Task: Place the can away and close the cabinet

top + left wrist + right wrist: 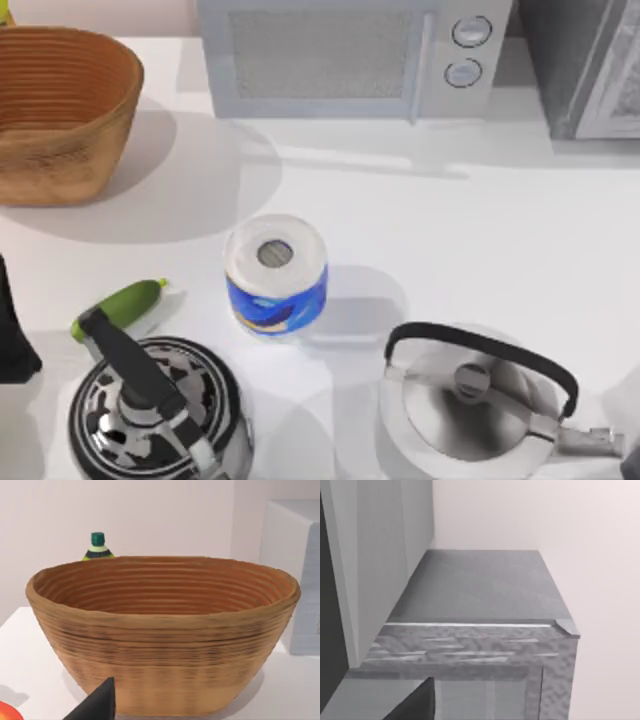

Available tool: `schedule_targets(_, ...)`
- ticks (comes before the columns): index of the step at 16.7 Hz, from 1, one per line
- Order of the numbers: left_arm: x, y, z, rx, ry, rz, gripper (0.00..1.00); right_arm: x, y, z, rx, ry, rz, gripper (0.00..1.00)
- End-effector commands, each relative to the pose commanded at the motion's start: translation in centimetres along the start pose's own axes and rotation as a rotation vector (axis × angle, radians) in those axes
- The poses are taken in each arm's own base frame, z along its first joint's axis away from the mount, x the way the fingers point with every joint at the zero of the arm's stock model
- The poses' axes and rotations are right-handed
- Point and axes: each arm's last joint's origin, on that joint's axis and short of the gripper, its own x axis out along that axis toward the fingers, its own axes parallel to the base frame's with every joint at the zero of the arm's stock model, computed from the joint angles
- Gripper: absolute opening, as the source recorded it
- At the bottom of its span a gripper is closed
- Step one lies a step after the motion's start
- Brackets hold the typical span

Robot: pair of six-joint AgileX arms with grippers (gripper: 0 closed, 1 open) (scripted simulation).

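White tabletop [480, 220] runs under everything, with a pale wall behind it. Nearest the front edge stand two kettles: a black-and-white patterned kettle [155, 420] on the left and a silver kettle [470, 400] with a black handle on the right. The left gripper [12, 335] sits at the table's left edge beside the patterned kettle. The right gripper [632, 465] is at the front right corner, just past the silver kettle's spout. I cannot tell whether either one is spread or pressed together.

A green cucumber [120, 308] lies just behind the patterned kettle. Near it, toward the middle, a white paper roll [275, 275] with a blue wrapper stands upright.

Close in front of the left gripper [97, 705], the left wrist view catches a red-orange sliver [6, 712] on the table. I cannot tell whether it is the can.

Farther back on the left is a woven basket [120, 60], its ribbed brown inner wall [160, 587] bare. Behind it a green-capped bottle [98, 547] pokes above the rim.

At the back stands a white microwave [350, 60] with two dials, and a grey cabinet [560, 70] fills the far right corner. The right gripper [415, 705] is well short of the cabinet, whose flat grey top [480, 585] lies ahead of it.
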Motion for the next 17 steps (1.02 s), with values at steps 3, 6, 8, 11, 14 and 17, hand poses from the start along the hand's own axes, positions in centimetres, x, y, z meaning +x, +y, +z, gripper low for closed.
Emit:
schedule_targets(3,0.0,0.0,0.0,0.000,0.000,0.000,1.00,0.0,0.2,0.0,-0.003,-0.002,0.005,1.00)
schedule_targets(6,0.0,0.0,0.0,0.000,0.000,0.000,1.00,0.7,0.7,0.2,-0.005,-0.004,0.015,1.00)
schedule_targets(8,0.0,0.0,0.0,0.000,0.000,0.000,1.00,2.1,1.7,0.3,-0.005,-0.007,0.030,1.00)
schedule_targets(11,0.0,0.0,0.0,0.000,0.000,0.000,1.00,5.3,4.7,0.4,-0.001,-0.007,0.057,1.00)
schedule_targets(14,0.0,0.0,0.0,0.000,0.000,0.000,1.00,8.8,9.8,0.5,0.002,-0.005,0.074,1.00)
schedule_targets(17,0.0,0.0,0.0,0.000,0.000,0.000,1.00,10.6,16.1,0.6,0.001,-0.010,0.062,1.00)
